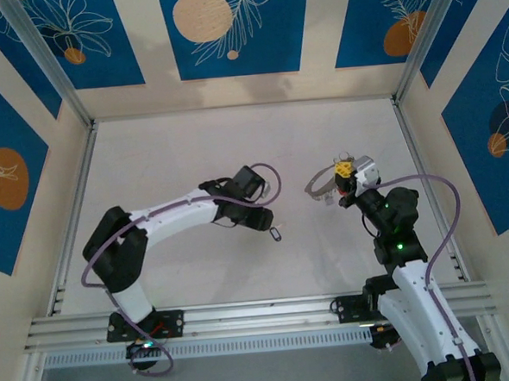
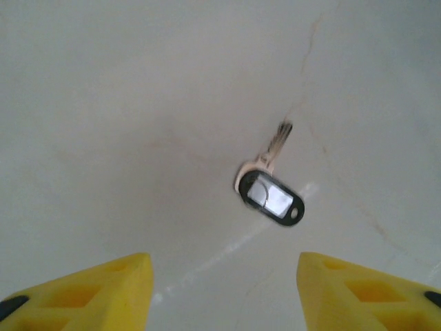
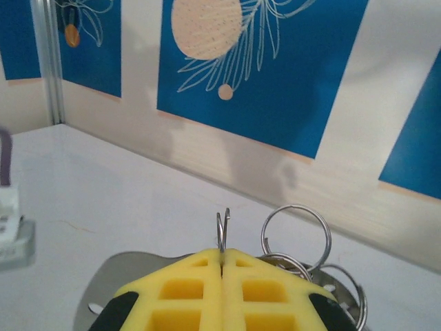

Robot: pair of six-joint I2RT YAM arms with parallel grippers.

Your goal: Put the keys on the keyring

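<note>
A small silvery key with a black oval tag (image 2: 272, 195) lies flat on the pale table, its blade pointing away. My left gripper (image 2: 224, 293) hovers just short of it, yellow fingers (image 2: 103, 289) spread wide with nothing between them. From above, the same key (image 1: 275, 234) lies just right of and nearer than the left gripper (image 1: 261, 218). My right gripper (image 3: 222, 265) is shut on a thin wire loop of the keyring (image 3: 222, 226), held upright. More steel rings (image 3: 296, 233) and a grey metal plate (image 3: 117, 283) hang beside the fingers. From above, the keyring (image 1: 317, 187) juts left of the right gripper (image 1: 344, 169).
Walls with blue leaf panels (image 1: 227, 28) close in the table on three sides. An aluminium rail (image 1: 262, 315) runs along the near edge by the arm bases. A purple cable (image 1: 451, 222) loops off the right arm. Bare table lies between the grippers.
</note>
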